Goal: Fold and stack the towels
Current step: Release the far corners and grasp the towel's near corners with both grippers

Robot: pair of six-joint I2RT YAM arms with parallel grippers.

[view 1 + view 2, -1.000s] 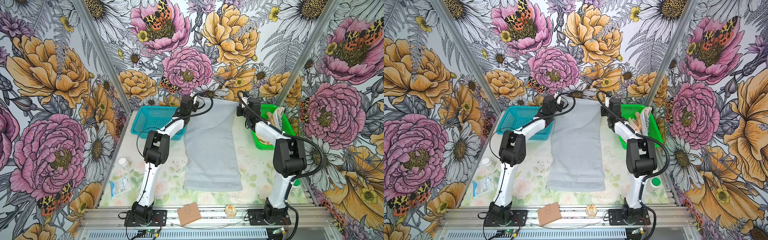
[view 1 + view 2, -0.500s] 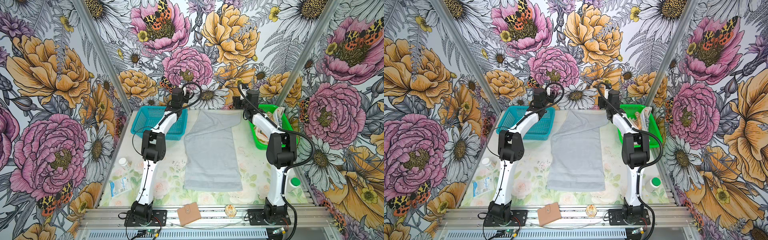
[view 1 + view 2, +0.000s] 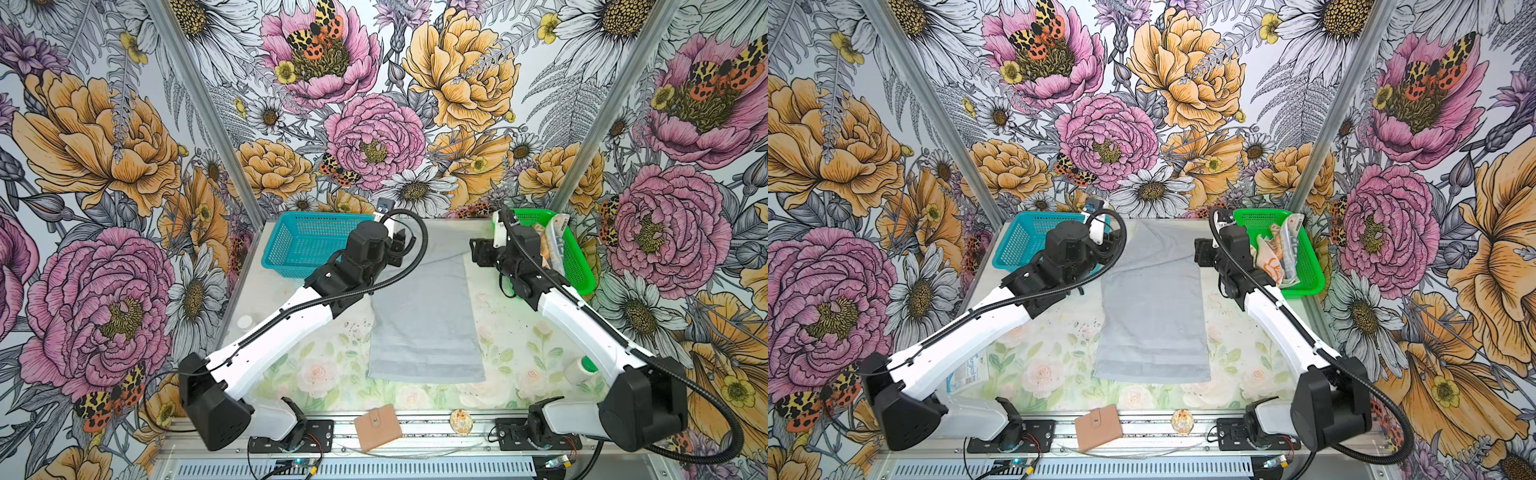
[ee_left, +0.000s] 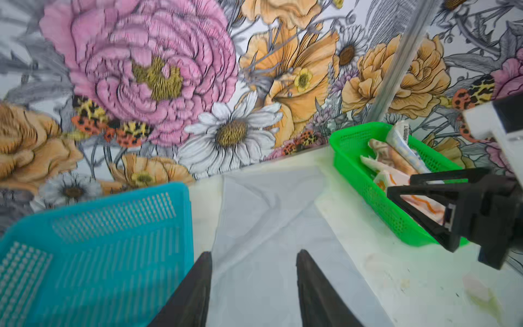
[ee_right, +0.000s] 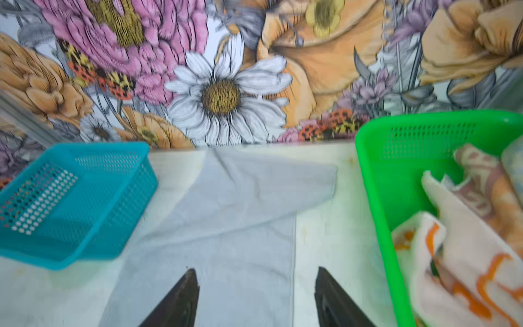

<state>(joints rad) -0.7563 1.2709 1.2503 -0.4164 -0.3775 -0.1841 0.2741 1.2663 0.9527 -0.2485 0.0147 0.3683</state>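
Left wrist, grey towel (image 4: 263, 226) below parted fingers (image 4: 195, 288)

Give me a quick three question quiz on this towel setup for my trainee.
1. True or false: the far end of the grey towel lies between the blue basket and the green basket.
2. Where are the patterned towels? A) in the blue basket B) in the green basket C) on the grey towel.
3. What do the left gripper and right gripper hold?
Key: 1 true. 2 B. 3 nothing; both are open and empty.
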